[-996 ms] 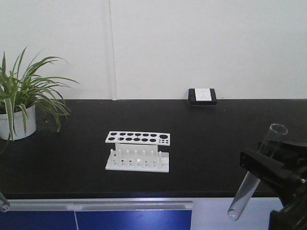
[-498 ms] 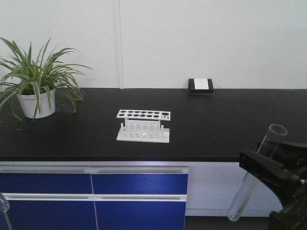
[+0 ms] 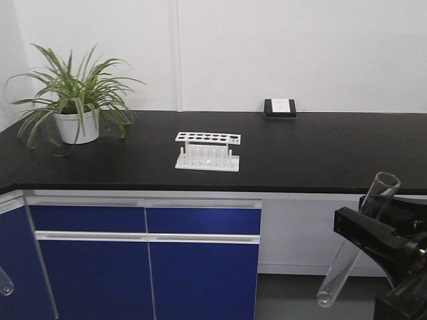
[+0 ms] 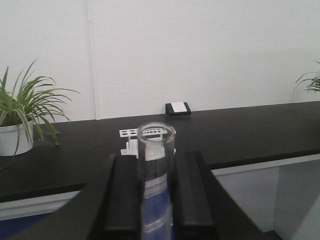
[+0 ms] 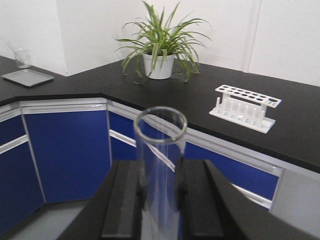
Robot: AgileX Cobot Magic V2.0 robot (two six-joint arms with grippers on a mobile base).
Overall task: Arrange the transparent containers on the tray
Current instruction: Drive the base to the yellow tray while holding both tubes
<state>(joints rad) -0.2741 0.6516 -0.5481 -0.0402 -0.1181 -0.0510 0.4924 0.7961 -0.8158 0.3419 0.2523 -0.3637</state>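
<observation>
My right gripper point(image 3: 365, 225) is shut on a clear glass test tube point(image 3: 355, 248) that hangs tilted, rim up, at the lower right of the front view. The right wrist view shows that tube point(image 5: 160, 150) clamped between the black fingers point(image 5: 125, 200) of the right gripper point(image 5: 160, 175). My left gripper point(image 4: 156, 170) is shut on a second test tube point(image 4: 156, 145), whose open rim faces the camera. Only the round bottom of this left tube point(image 3: 4, 283) shows at the front view's left edge. The grey tray is out of the front view.
A white test tube rack point(image 3: 207, 151) stands on the black counter point(image 3: 320, 153), with a potted plant point(image 3: 77, 100) to its left and a wall socket point(image 3: 279, 107) behind. Blue cabinet doors point(image 3: 147, 267) run below. A grey metal tray point(image 5: 27, 77) with a beaker sits on the side counter.
The front view has backed away from the counter: rack and plant now look smaller and farther, and the blue cabinets have come into view. Both grippers still hold their tubes the same way.
</observation>
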